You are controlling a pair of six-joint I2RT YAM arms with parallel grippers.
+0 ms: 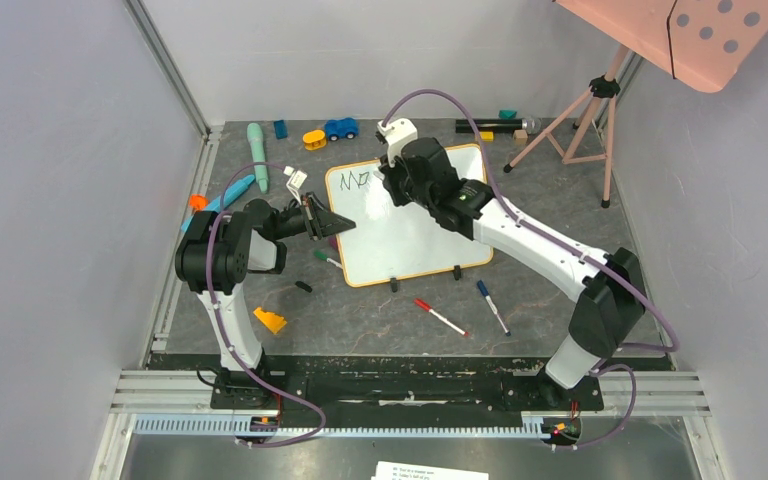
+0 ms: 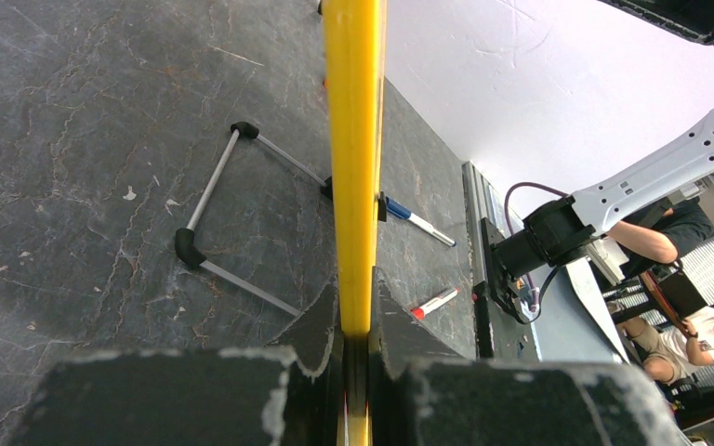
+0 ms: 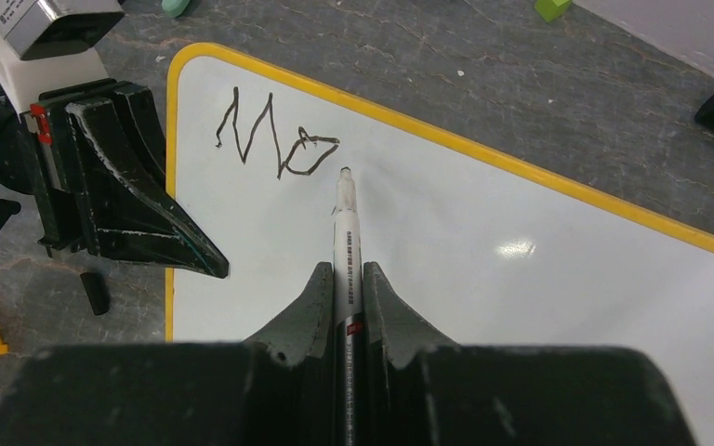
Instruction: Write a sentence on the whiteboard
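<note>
Only "Mo" of the sentence is down, at the 10 o'clock corner of the whiteboard propped up mid-table; you've most of it left. Your right gripper is clamped on the marker, tip just beside the "o". Your left gripper pinches the board's 9 o'clock edge.

The whiteboard stands propped up on the table, toy car behind it, tripod farther right.

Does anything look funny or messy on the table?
Yes. The whiteboard sits crooked on the table, the letters in its corner are wobbly, and a red marker and a blue marker lie loose in front of it.
</note>
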